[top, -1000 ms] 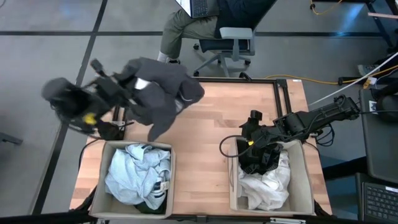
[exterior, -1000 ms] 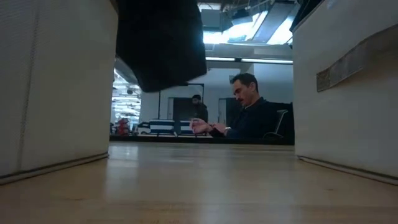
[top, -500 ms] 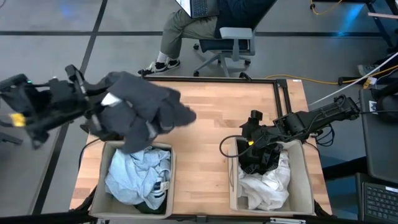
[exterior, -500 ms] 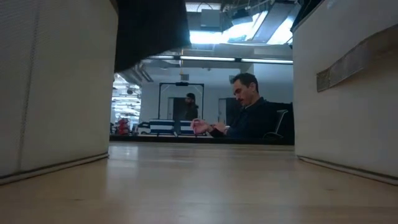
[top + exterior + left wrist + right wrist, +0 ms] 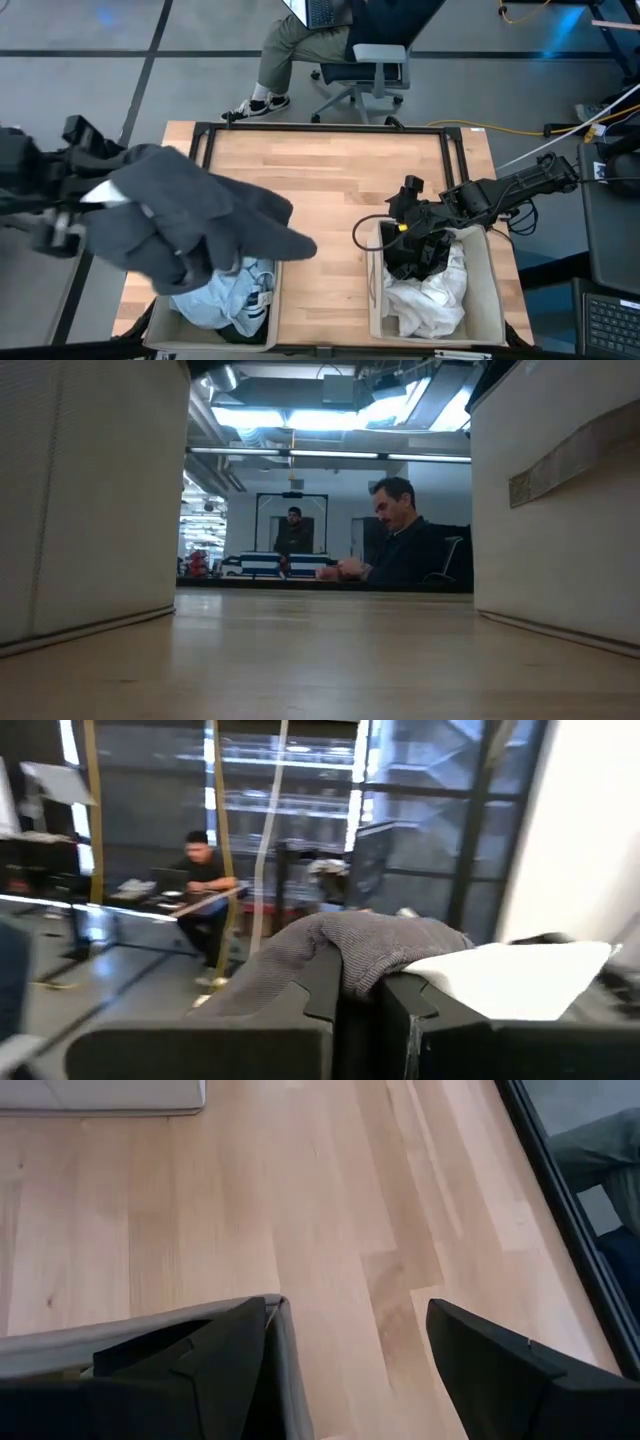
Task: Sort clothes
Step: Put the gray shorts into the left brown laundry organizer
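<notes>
Item: dark grey garment (image 5: 190, 225), pinched in the left gripper (image 5: 360, 990), hanging over the left bin (image 5: 275, 300) at 8 o'clock. Right gripper (image 5: 345, 1335) spread wide, empty, above the right bin (image 5: 492, 290). Risk: trailing hem may drape outside the rim upon release.

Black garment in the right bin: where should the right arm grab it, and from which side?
Take the black garment at its raised bunched crest, from straight above. It lies heaped on the white garment at the far end of the right bin, whose walls block the sides. The right gripper hovers there, fingers spread.
</notes>
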Motion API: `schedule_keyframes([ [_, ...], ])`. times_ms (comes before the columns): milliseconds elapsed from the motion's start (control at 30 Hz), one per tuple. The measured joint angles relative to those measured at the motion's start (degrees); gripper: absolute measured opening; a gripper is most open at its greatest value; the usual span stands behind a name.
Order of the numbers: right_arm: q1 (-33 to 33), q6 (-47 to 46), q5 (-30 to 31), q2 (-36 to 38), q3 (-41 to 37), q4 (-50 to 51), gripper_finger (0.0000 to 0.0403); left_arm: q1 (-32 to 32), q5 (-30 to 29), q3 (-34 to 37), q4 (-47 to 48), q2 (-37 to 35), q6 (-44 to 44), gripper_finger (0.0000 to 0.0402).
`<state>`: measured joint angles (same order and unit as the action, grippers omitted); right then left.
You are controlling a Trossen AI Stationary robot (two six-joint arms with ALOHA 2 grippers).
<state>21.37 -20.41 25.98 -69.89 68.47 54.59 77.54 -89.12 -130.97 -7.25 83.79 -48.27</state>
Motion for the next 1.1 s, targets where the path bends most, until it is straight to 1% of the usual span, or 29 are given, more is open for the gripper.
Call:
schedule_keyframes([
  [100,0.0,-0.6,0.0,0.0,0.0,0.0,0.0278,2.9,0.0,-4.2,-0.1,2.7,0.0,0.0023],
  [200,0.0,-0.7,0.0,0.0,0.0,0.0,0.0278,4.9,-0.9,-3.2,-4.0,3.6,-1.6,0.0022],
  [333,0.0,-0.8,0.0,0.0,0.0,0.0,0.0278,7.7,-1.0,-3.3,-4.4,4.2,0.7,0.0014],
  [433,0.0,-0.8,0.0,0.0,0.0,0.0,0.0278,8.7,-0.9,-3.3,-4.1,5.6,1.1,0.0012],
  [500,0.0,-0.8,0.0,0.0,0.0,0.0,0.0278,8.8,-0.9,-3.2,-2.9,6.9,1.0,0.0012],
  [600,0.0,-0.5,0.0,0.0,0.0,0.0,0.0278,8.7,-0.9,-3.1,1.5,8.3,1.8,0.0012],
  [700,0.0,-0.4,0.0,0.0,0.0,0.0,0.0278,8.7,-0.7,-2.7,9.3,9.1,7.1,0.0011],
  [800,0.0,-0.1,0.0,0.0,0.0,0.0,0.0278,8.7,-0.6,-0.9,21.1,9.2,17.1,0.001],
  [867,0.0,0.5,0.0,0.0,0.0,0.0,0.0278,8.7,-0.4,-0.3,33.3,8.6,27.8,0.001],
  [933,0.0,1.1,0.0,0.0,0.0,-0.1,0.0278,8.7,-0.2,0.0,47.9,7.5,41.9,0.001],
  [1033,0.0,1.4,0.0,0.0,0.0,-0.6,0.0278,8.7,-0.2,0.1,70.7,5.9,68.1,0.001],
  [1100,0.0,1.4,0.1,0.0,0.0,-0.5,0.0278,8.7,-0.3,0.1,83.4,5.1,83.5,0.0009],
])
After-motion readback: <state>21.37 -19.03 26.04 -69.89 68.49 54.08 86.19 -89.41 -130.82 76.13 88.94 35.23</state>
